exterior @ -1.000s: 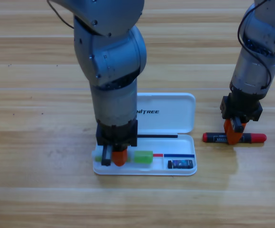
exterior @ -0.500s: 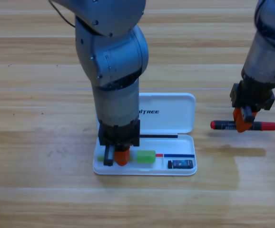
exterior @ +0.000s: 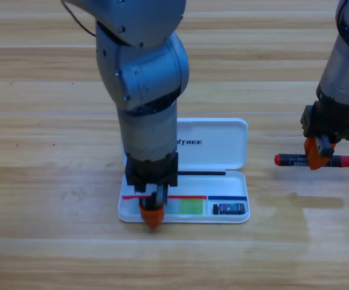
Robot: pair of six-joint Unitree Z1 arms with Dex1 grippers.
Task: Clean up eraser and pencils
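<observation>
Two pencils and one eraser show, with one white case (exterior: 223, 145) lying open near the middle of the wooden counter (exterior: 41, 181), its lid flat toward the far side and its tray toward the near edge. The eraser (exterior: 229, 209) lies in the small compartment at the tray's right end, close against the right wall. The pale pencil with the green end (exterior: 191, 206) lies in the long compartment just left of the eraser's; only its green part and a short pale stretch beside it show, the rest being hidden under the left arm. The left end effector (exterior: 153, 212) points down at the tray's near rim, left of the green end, and whether its orange tips are spread or together cannot be told. The black pencil with red ends (exterior: 317, 161) sits level well to the right of the case, clamped near its middle by the right end effector (exterior: 316, 158); its shadow lies lower on the wood, apart from it, so it is held clear of the counter. Its right red tip comes close to the picture's right edge. A broad strip of bare wood lies between that pencil and the case's right wall, and more runs open to the left of the case and along the near side.
</observation>
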